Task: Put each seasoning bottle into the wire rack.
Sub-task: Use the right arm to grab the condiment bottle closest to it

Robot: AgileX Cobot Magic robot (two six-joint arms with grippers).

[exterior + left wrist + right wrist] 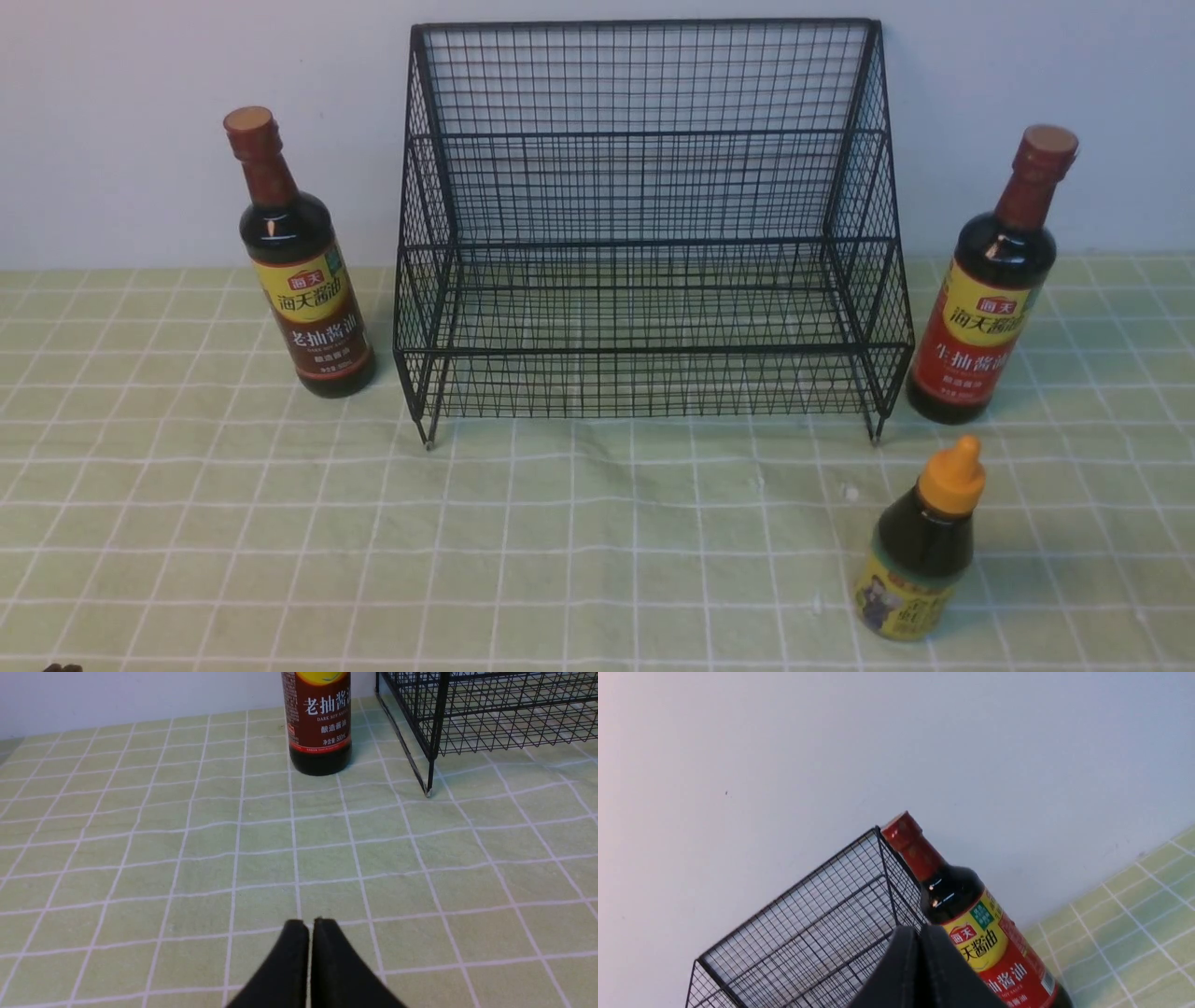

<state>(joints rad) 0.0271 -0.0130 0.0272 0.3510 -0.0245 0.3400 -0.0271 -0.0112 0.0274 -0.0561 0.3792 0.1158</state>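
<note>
The left pincer [310, 923] is closed, its two black fingers pressed flat together with nothing between them, and it hangs above the table's cloth [140, 858]. The cloth is a pale green fabric crossed by a grid of white lines, and it lies slightly rippled. Well apart and straight ahead of that pincer, the brown-banded bottle [319, 723] stands upright on the cloth, just beside the left side of the wire rack [644, 224]. The right pincer [920, 928] is likewise closed and empty. It points toward the red-banded bottle [971, 924], which stands upright just beside the rack's right front corner. The short bottle [920, 551], with its orange nozzle cap, stands nearer the robot than the red-banded one and apart from the rack. The rack sits toward the back of the table, close before a plain pale wall [112, 140], and all three bottles stand outside it.
</note>
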